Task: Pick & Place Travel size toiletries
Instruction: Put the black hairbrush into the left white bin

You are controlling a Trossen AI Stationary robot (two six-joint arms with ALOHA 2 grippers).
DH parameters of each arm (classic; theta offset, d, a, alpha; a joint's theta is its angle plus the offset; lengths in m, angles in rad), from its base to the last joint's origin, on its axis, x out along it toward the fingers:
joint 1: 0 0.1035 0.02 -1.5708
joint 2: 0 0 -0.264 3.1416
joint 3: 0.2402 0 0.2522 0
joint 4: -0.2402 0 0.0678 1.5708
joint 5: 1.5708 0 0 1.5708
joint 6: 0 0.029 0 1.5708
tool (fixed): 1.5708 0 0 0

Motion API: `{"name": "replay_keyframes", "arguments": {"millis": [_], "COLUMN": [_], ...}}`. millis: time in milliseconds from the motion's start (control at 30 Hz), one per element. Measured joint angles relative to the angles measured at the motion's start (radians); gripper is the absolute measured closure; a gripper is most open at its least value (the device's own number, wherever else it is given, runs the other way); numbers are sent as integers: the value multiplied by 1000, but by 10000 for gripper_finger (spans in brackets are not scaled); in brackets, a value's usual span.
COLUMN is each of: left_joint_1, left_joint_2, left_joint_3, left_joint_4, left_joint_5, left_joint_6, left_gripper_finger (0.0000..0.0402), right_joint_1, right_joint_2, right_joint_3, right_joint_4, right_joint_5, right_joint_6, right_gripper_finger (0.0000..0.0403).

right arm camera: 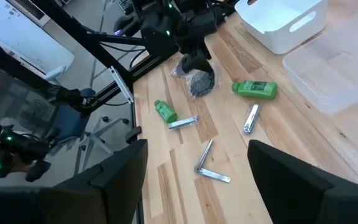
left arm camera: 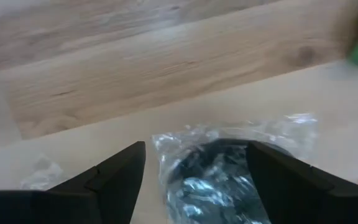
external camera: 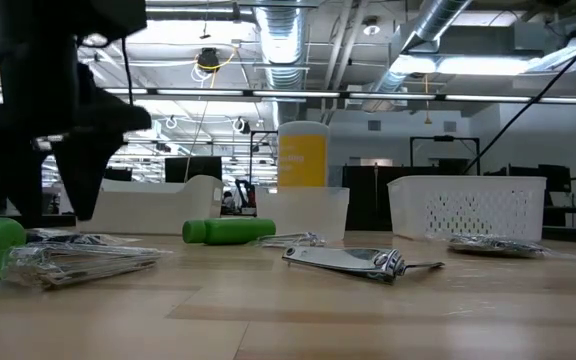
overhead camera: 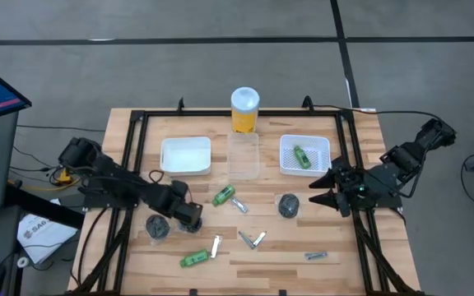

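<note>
From above I see my left gripper (overhead camera: 194,219) with jaws apart beside a bagged dark round pot (overhead camera: 156,227), a green bottle (overhead camera: 193,259) nearby; my right gripper (overhead camera: 322,191) waits, spread and empty, near another pot (overhead camera: 289,205). Low view: metal clippers (external camera: 353,261) lie before a white basket (external camera: 468,208). Left wrist: the plastic-wrapped pot (left arm camera: 210,180) sits between my fingers (left arm camera: 114,180).

The back of the counter (overhead camera: 138,131) is crowded: a white tray (overhead camera: 185,155), a clear tray (overhead camera: 243,155), a yellow cylinder (overhead camera: 244,110) and a white basket (overhead camera: 304,154) stand in a row. The middle is strewn with green bottles (overhead camera: 224,196), a wrapped dark pot (overhead camera: 288,205) and small metal pieces (overhead camera: 251,239). The left pincer (overhead camera: 189,217), jaws spread, hangs low over another wrapped pot (overhead camera: 156,227). Bare wood lies along the front right corner, and the right pincer (overhead camera: 319,190) hovers apart near the basket.
</note>
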Motion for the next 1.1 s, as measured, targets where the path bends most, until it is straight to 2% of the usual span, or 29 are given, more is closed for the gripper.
{"name": "replay_keyframes", "arguments": {"millis": [267,533,633,867,1100], "left_joint_1": [7,9,14,14,14], "left_joint_2": [51,47,30,-28,-93], "left_joint_3": [-3,-65,-75,-132,-172], "left_joint_4": [27,113,119,139,154], "left_joint_5": [15,25,35,36,33], "left_joint_6": [7,4,1,-38,-60], "left_gripper_finger": [130,159,185,271,329], "right_joint_1": [0,0,0,0,0], "right_joint_2": [0,0,0,0,0], "right_joint_3": [0,0,0,0,0], "right_joint_4": [1,1,-6,-6,-6], "right_joint_5": [0,0,0,0,0], "right_joint_6": [0,0,0,0,0], "right_gripper_finger": [132,132,132,132,132]}}
